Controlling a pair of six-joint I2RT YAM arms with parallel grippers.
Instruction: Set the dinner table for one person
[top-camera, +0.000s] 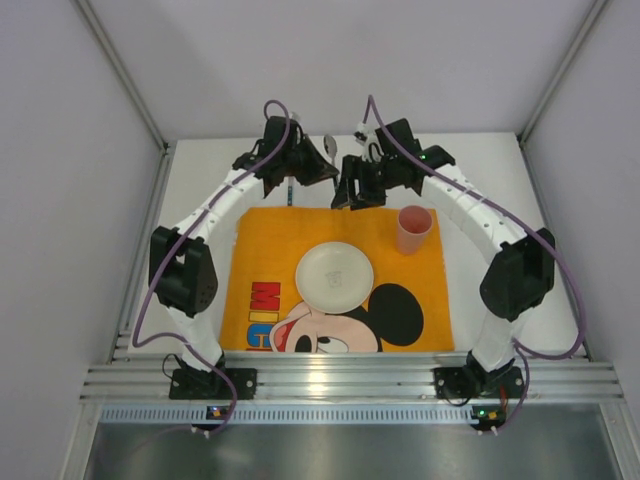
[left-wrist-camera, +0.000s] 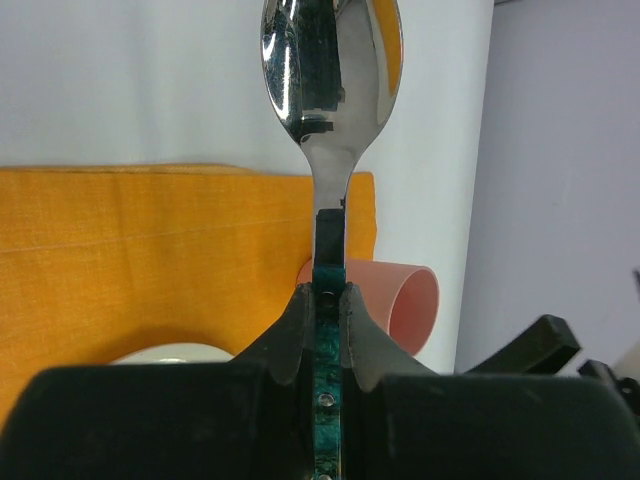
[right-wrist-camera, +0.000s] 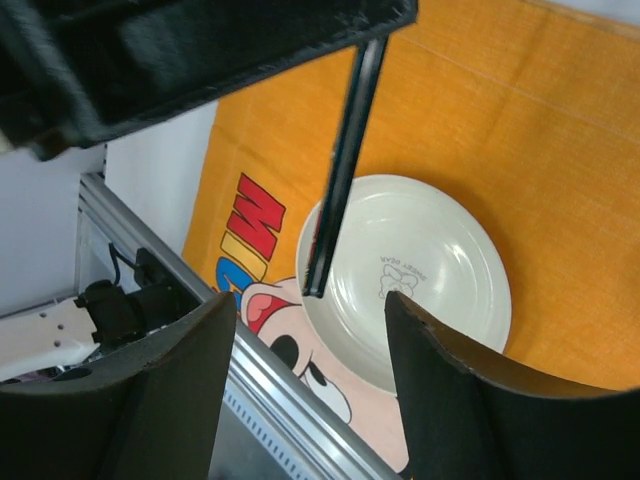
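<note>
Plate (top-camera: 334, 276), pink cup (top-camera: 413, 229), placemat (top-camera: 262, 240), spoon (left-wrist-camera: 330, 60): one each. Both arms arch inward above the placemat's far edge; left gripper (left-wrist-camera: 327, 297) clenches the spoon, right gripper (right-wrist-camera: 310, 335) released.

Left wrist view crops the spoon (left-wrist-camera: 330, 80) on top, mostly hides the plate (left-wrist-camera: 172, 353)

L tool (left-wrist-camera: 327, 300) clamped on spoon (left-wrist-camera: 330, 80) handle, bowl fwd; orange placemat (left-wrist-camera: 150, 260) beyond-left, pink cup (left-wrist-camera: 412, 300) fwd-right.
</note>
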